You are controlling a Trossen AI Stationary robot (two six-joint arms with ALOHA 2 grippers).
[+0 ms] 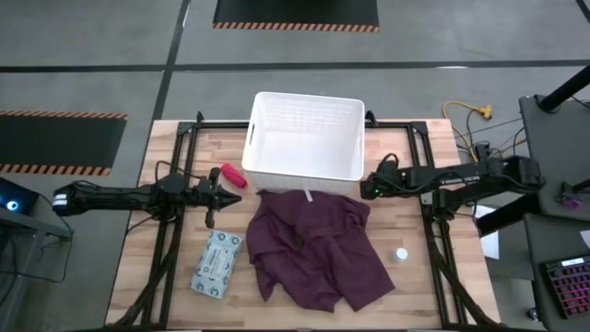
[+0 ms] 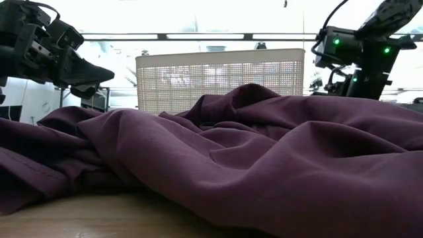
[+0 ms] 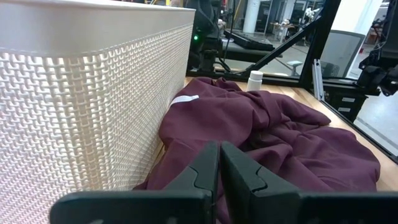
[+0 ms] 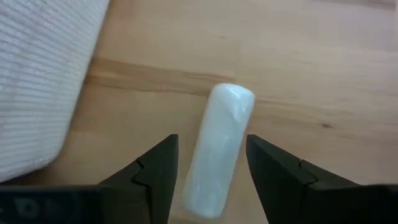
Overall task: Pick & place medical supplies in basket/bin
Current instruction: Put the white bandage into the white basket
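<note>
The white lattice basket (image 1: 304, 136) stands at the table's far middle. A red tube (image 1: 230, 175) lies by its near left corner, and a patterned packet (image 1: 217, 264) lies near the left front. The small white bottle (image 1: 399, 254) stands right of the maroon cloth. My left gripper (image 1: 226, 192) is shut (image 3: 219, 168), just near-side of the red tube, pointing right at the cloth. My right gripper (image 1: 369, 189) is at the basket's near right corner, pointing down and open. Its fingers stand either side of a white stick (image 4: 221, 146) lying on the wood, with a gap on each side.
A large maroon cloth (image 1: 313, 244) lies crumpled in front of the basket and fills the low view (image 2: 251, 152), with a white label (image 3: 185, 99) at its far edge. The basket's corner (image 4: 37, 81) is close beside the right gripper. Bare wood shows right of the stick.
</note>
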